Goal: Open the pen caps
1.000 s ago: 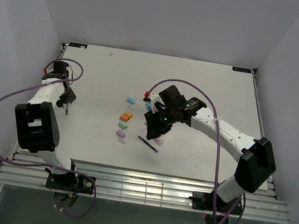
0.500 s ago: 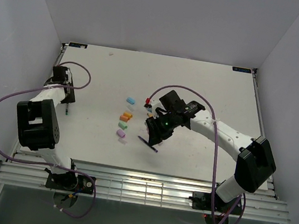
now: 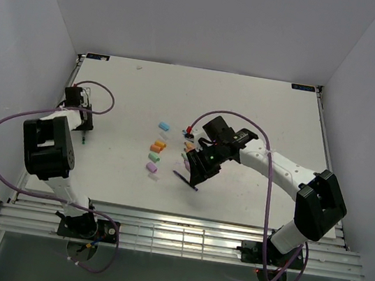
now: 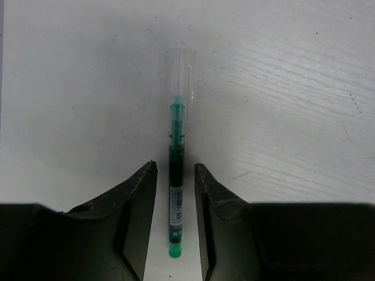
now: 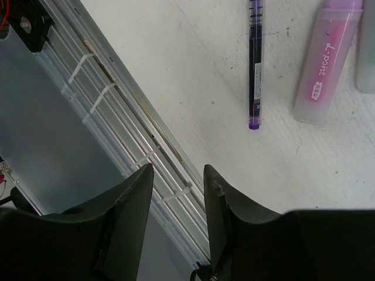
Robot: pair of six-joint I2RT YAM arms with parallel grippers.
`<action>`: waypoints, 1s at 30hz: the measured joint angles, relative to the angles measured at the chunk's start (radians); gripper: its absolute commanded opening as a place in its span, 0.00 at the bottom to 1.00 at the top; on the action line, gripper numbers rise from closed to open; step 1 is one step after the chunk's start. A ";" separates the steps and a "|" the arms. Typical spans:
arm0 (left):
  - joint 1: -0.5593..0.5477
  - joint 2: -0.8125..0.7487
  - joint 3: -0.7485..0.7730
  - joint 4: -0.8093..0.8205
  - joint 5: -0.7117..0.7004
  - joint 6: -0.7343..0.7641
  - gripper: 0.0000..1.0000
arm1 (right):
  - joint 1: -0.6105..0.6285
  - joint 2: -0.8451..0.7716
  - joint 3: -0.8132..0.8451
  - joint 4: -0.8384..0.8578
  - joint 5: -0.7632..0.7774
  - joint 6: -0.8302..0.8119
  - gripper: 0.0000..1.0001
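A thin green pen (image 4: 176, 170) with a clear cap (image 4: 183, 70) lies on the table between the fingers of my left gripper (image 4: 174, 167). The jaws are open, with a gap on each side of the pen. In the top view this gripper (image 3: 82, 127) is at the far left, over the green pen (image 3: 83, 139). My right gripper (image 5: 179, 170) is open and empty. A thin dark blue pen (image 5: 254, 64) and a pink highlighter (image 5: 326, 58) lie ahead of it. In the top view the right gripper (image 3: 196, 174) hovers beside the dark blue pen (image 3: 186, 180).
Several pastel highlighters lie mid-table: light blue (image 3: 163, 126), orange (image 3: 160, 145), green (image 3: 154, 157), pink (image 3: 151, 167). Another orange piece (image 3: 189, 146) lies by the right wrist. The metal rails (image 5: 129, 111) of the table's near edge run under the right fingers.
The right gripper has come down and nearer, close to the dark blue pen. The left gripper has come down over the green pen.
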 measured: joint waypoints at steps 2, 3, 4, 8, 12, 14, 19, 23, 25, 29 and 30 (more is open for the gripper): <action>0.002 0.005 0.000 0.017 0.013 0.008 0.40 | -0.001 0.000 -0.002 0.000 0.000 0.002 0.46; 0.002 0.010 0.000 0.027 0.018 0.011 0.34 | -0.002 0.000 -0.002 0.000 0.000 0.003 0.46; 0.002 0.014 0.000 0.037 0.021 0.013 0.31 | -0.002 0.000 -0.002 0.000 0.000 0.004 0.46; 0.006 0.022 0.000 0.058 0.040 0.022 0.13 | -0.006 0.001 -0.002 0.000 0.000 0.011 0.46; 0.011 0.024 0.000 0.069 0.052 0.018 0.00 | -0.007 0.010 0.005 -0.003 0.005 0.015 0.46; 0.014 0.024 0.000 0.069 0.058 0.005 0.00 | -0.007 0.016 0.015 -0.004 0.008 0.015 0.46; 0.016 -0.013 -0.005 0.038 0.128 -0.108 0.00 | -0.019 0.029 0.057 -0.007 0.019 0.019 0.46; -0.009 -0.134 -0.017 0.010 0.220 -0.268 0.00 | -0.056 0.039 0.111 -0.008 -0.009 0.043 0.47; -0.049 -0.219 -0.018 0.014 0.271 -0.354 0.00 | -0.073 0.051 0.145 -0.008 -0.031 0.057 0.47; -0.183 -0.359 -0.017 0.066 0.382 -0.529 0.00 | -0.093 0.083 0.223 -0.003 -0.081 0.092 0.47; -0.222 -0.382 -0.017 0.078 0.410 -0.569 0.00 | -0.093 0.091 0.243 0.001 -0.098 0.101 0.48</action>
